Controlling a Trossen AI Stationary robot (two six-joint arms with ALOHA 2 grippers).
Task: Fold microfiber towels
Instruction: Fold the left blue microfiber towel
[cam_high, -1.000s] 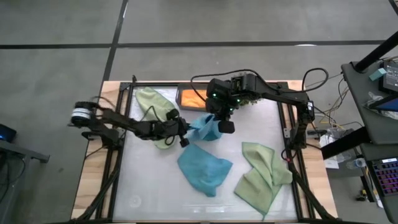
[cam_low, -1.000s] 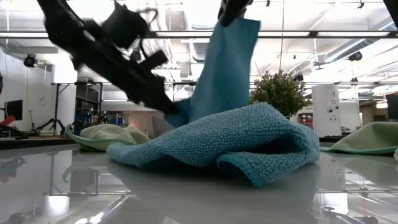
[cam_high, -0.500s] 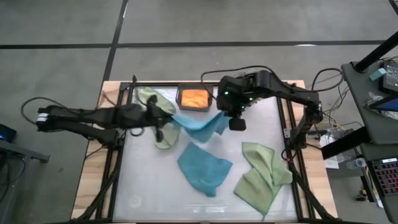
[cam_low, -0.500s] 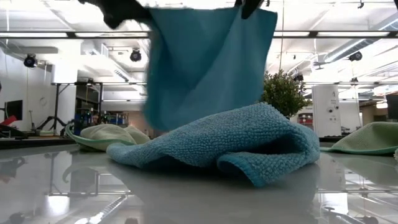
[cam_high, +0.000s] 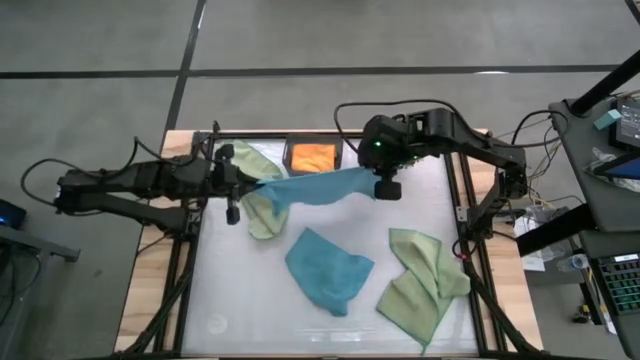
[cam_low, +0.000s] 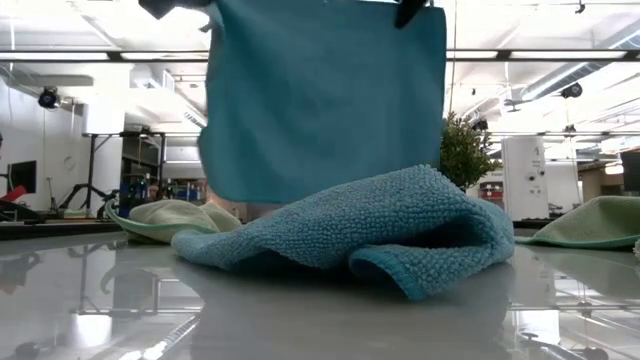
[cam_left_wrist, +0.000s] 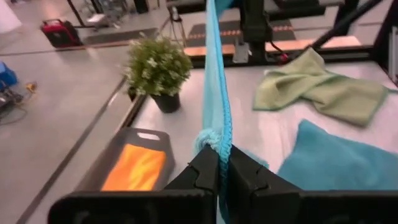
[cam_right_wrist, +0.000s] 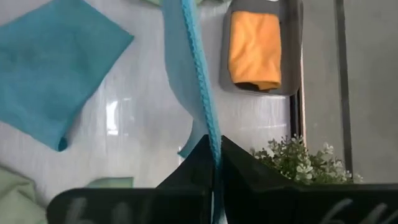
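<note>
Glossy white table (cam_high: 250, 290), bright workshop behind — both claws pinching raised teal towel (cam_low: 320, 100) corners

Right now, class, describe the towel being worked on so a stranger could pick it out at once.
Look above the table's far half, between the two arms. A teal-blue towel hangs stretched from the left gripper to the right gripper. The other teal towel lies crumpled on the table.
</note>
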